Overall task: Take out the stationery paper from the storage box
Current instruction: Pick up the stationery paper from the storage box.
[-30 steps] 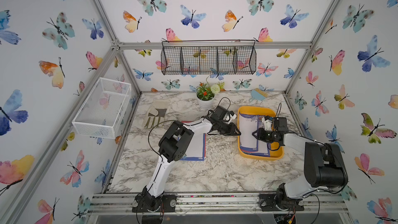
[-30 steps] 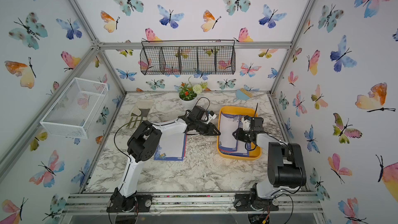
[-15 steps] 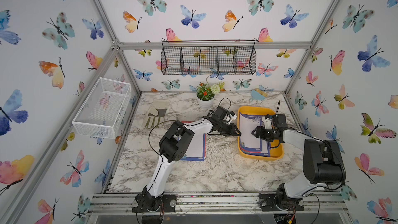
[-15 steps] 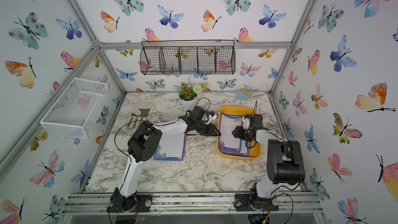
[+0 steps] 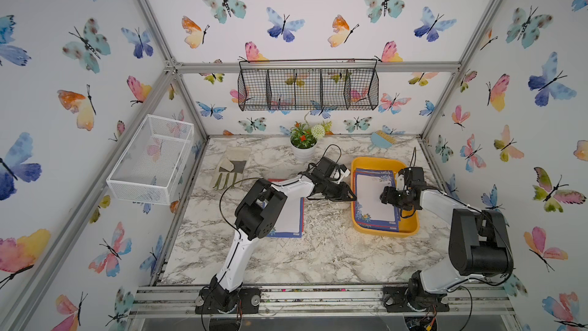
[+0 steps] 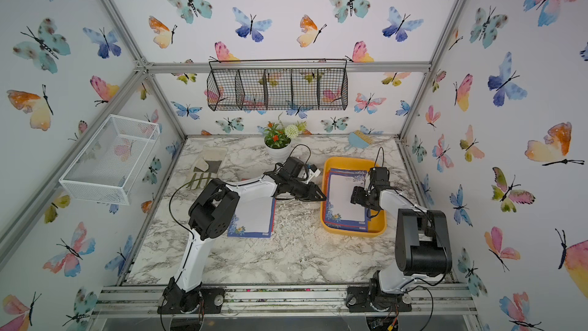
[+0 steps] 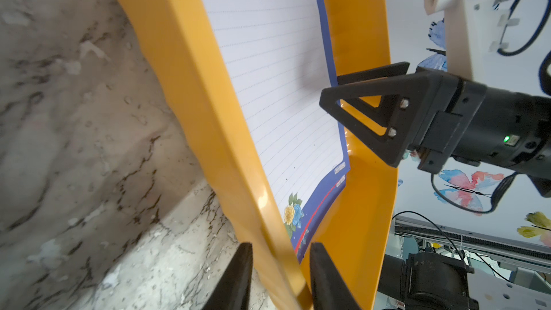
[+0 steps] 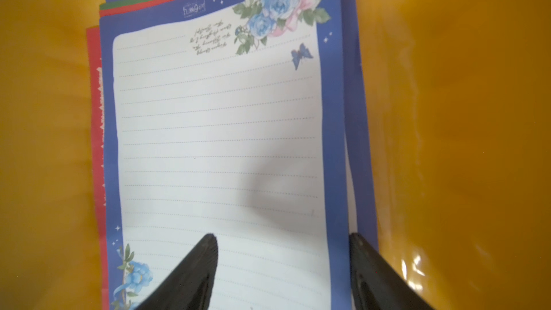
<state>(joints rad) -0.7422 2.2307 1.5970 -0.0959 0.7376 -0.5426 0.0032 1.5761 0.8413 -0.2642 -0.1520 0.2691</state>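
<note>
- The right pincer [image 8: 281, 238] hangs open just above the paper [image 8: 220, 132], holding nothing. One jaw is over the white centre, the other over the blue border.
- The paper is a fanned stack lying in the box [image 5: 410, 229], directly beneath that pincer.
- The left pincer [image 7: 280, 253] is closed to a narrow gap on the box's left wall, which runs between its jaws.
- Risk: closing from here may pinch several leaves at once, or skid over the flat top one, as no edge is lifted.
- Risk: the box's wall beside the right pincer could catch a jaw.
- Risk: if the left pincer slips, the box may slide or tip.
- Behind the left pincer, partly under its arm, loose sheets [image 5: 288, 221] lie on the desk [image 5: 318, 256].
- Well apart from both pincers are a pot plant [image 5: 302, 146] and a glove [image 5: 232, 167]; neither blocks the way.
</note>
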